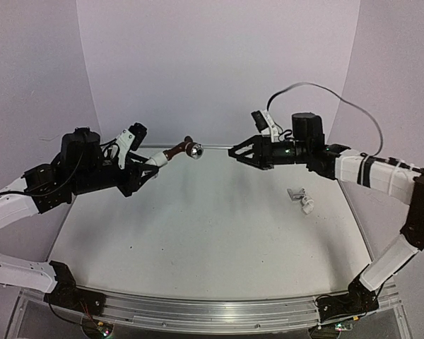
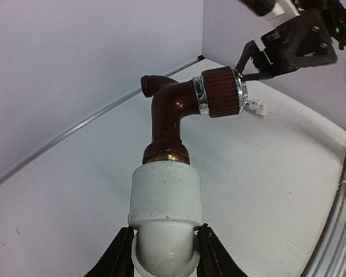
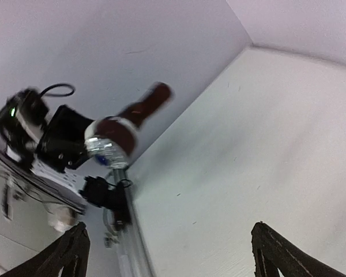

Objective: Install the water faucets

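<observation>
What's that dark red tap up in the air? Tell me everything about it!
The dark red-brown faucet is glossy metal by its look, bent like an elbow, with a short spout and a ribbed round knob ringed in silver. Its brass-coloured base sits in a white pipe fitting, which the left gripper clamps. It hangs above the table, touching nothing else.

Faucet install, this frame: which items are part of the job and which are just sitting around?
Job:
- reddish-brown faucet, seated in the white fitting held by the left gripper
- open right gripper, facing its knob

Just there:
- small white piece on the table
- grey cable above the right arm
- metal rail at the near edge
</observation>
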Controlling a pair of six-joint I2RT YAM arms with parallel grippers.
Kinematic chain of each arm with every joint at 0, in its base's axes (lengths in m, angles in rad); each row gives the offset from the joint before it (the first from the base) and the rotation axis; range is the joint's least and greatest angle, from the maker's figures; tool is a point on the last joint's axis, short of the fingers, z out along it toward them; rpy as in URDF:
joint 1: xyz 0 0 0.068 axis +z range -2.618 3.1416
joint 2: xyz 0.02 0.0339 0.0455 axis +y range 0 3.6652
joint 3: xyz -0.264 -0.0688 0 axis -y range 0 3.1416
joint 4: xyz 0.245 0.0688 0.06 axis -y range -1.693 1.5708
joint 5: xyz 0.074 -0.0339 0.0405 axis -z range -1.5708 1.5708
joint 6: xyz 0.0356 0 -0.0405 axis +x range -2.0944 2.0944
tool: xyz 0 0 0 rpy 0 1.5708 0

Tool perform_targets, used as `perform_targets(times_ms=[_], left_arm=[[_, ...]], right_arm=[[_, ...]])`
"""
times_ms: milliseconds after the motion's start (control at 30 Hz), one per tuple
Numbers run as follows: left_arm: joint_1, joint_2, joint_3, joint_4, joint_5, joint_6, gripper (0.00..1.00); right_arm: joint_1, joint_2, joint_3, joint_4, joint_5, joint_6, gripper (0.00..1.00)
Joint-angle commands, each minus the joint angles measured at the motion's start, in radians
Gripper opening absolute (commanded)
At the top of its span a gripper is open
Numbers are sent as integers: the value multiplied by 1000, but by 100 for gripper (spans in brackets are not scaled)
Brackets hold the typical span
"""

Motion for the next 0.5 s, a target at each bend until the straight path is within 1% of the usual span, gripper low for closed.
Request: perform_targets(times_ms=[0, 67, 167, 233, 333, 467], left_arm=[[135, 14, 97, -16, 444, -379, 0], [175, 59, 114, -16, 656, -446, 0], [187, 124, 139, -19, 879, -483, 0], [188, 168, 149, -19, 1010, -496, 0], [188, 214, 158, -20, 1113, -506, 0], [188, 237, 162, -20, 1134, -503, 0]], right_arm=[[91, -189, -43, -194, 256, -904, 98], [119, -196, -63, -185, 291, -1091, 98], [153, -174, -30, -212, 286, -1224, 98], [175, -170, -31, -187, 268, -1270, 98], [189, -169, -47, -111, 253, -1280, 98], [201, -166, -53, -106, 215, -1304, 97]])
